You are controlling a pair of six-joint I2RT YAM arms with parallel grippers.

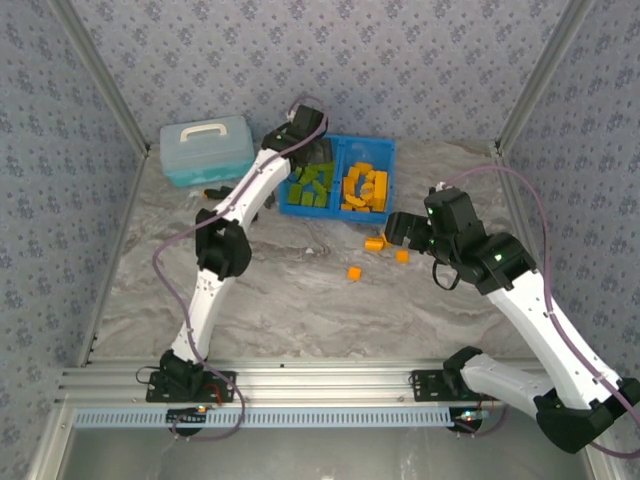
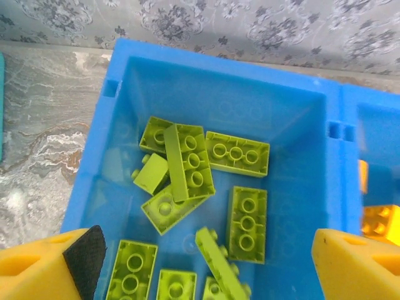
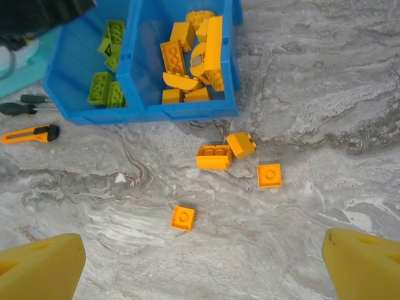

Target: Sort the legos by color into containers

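Green bricks [image 2: 187,164] sit binned, four orange bricks [image 3: 214,156] lie loose at five o'clock of the blue bin [image 3: 187,114], and left gripper [image 2: 206,269] and right gripper [image 3: 200,265] both gape empty.

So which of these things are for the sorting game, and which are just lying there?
For the job: blue bin, green bricks in one compartment, orange bricks in the other, four loose orange bricks on the table.
Just lying about: utility knife, light-blue case with white handle.
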